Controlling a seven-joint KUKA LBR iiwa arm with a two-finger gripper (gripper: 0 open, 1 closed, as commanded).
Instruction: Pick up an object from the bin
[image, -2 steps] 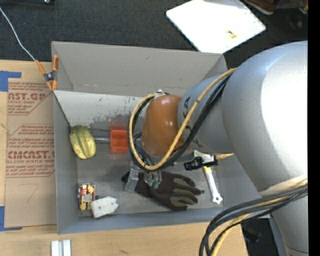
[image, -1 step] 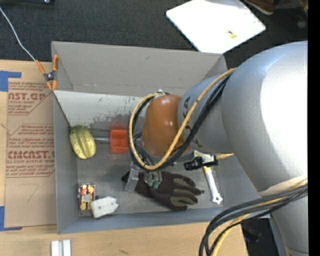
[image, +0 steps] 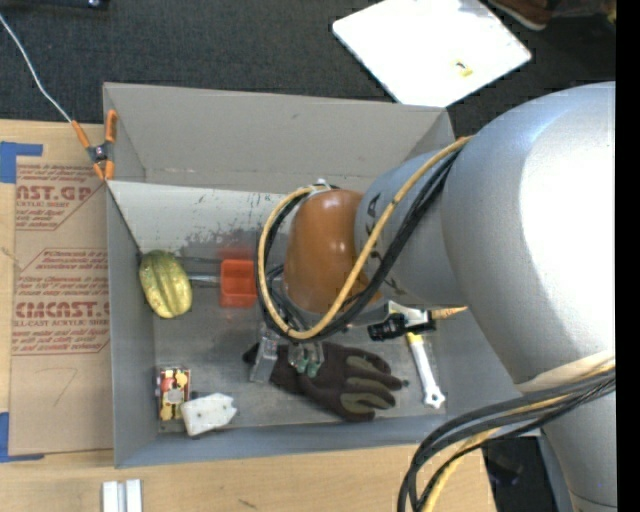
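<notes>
Camera view looks down into the grey bin (image: 130, 330), where the end effector (image: 285, 362) hangs below the arm's orange wrist cover (image: 320, 250), low over the floor in the near middle of the bin. Whether it stands wide or narrow I cannot tell, since the wrist and its cables hide much of it, and nothing can be seen gripped in it. The nearest thing is a dark glove (image: 345, 385), lying flat and limp on the floor. Its left end sits right at the end effector, and the rest stretches away to the view's right. Its long axis therefore runs roughly left to right, with the bulk of it on the right of the end effector. In my judgement, a grasp here would catch the glove's left end unless the arm shifts rightward first. A white wrench (image: 425, 368) lies just beyond the glove's right end, and an orange block (image: 237, 281) lies apart, farther back on the left.
</notes>
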